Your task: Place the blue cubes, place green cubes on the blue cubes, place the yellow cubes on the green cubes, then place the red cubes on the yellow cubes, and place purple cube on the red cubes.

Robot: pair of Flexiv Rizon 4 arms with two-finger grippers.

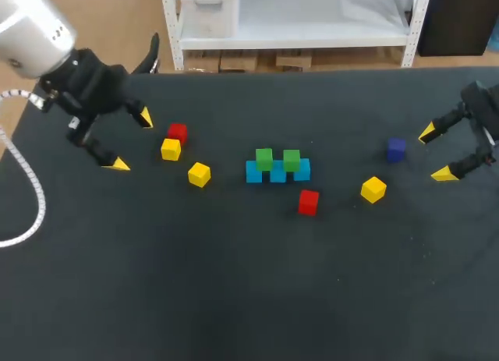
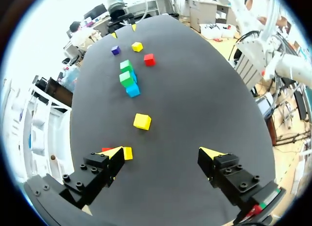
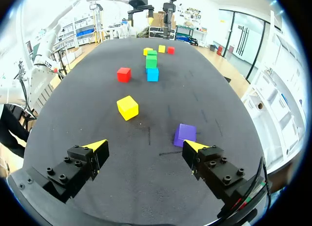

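The left gripper [image 1: 132, 140] hangs over the left side of the dark table [image 1: 234, 291], fingers spread wide, nothing between them. The right gripper [image 1: 435, 153] mirrors it on the right side, jaws apart and empty too. In the middle of the table are three blue cubes [image 1: 277, 174] in a tight row, with two green cubes [image 1: 264, 159] sitting on top; from above it is hard to judge exactly how they rest on the blue ones. The left wrist view sees the row end-on, so only the near blue cube [image 2: 132, 90] shows plainly below the green. Just in front of the row lies a red cube [image 1: 308, 201], on its own. Over by the left gripper, a second red cube [image 1: 178, 132] and a yellow cube [image 1: 171, 149] sit close together, touching or nearly so, I cannot tell which. From the left wrist that red one is almost wholly hidden behind one finger [image 2: 95, 172], just a sliver peeking out. A middle yellow cube [image 1: 199, 174] stands between that pair and the blue row. On the right, a third yellow cube [image 1: 373, 189] and the purple cube [image 1: 396, 149] stand apart from each other. In the right wrist view the purple cube meets one fingertip [image 3: 194, 147], but the head view shows them clearly apart.
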